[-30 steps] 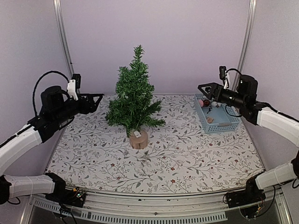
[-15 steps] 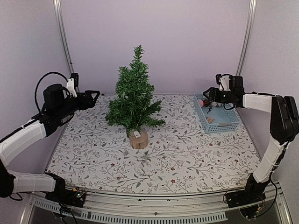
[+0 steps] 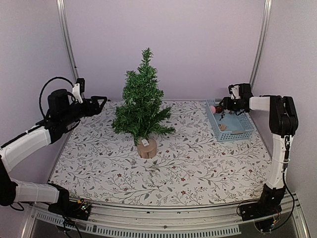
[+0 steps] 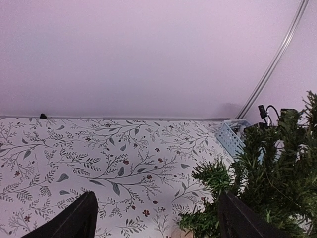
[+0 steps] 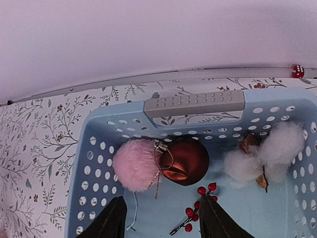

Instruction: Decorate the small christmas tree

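The small christmas tree [image 3: 142, 101] stands on its pale wooden stump [image 3: 147, 148] at the table's middle; its green branches [image 4: 270, 178] fill the left wrist view's right side. My left gripper [image 3: 100, 104] hangs open and empty left of the tree. My right gripper [image 3: 224, 104] hangs open and empty over the far end of the light blue basket [image 3: 229, 130]. In the right wrist view the basket [image 5: 86, 163] holds a pink fluffy ball [image 5: 133, 164], a dark red bauble [image 5: 184, 160], a red berry sprig [image 5: 197, 208] and white cotton tufts [image 5: 265, 153], just ahead of my fingertips [image 5: 110, 223].
The floral tablecloth [image 3: 198, 163] covers the table. Pale walls close the back and sides, with metal posts [image 3: 67, 44] in the back corners. A small red die [image 5: 297, 71] lies by the back wall behind the basket.
My right arm has swung toward the back right, carrying its gripper to above the basket's far end. My left gripper has shifted slightly toward the back.
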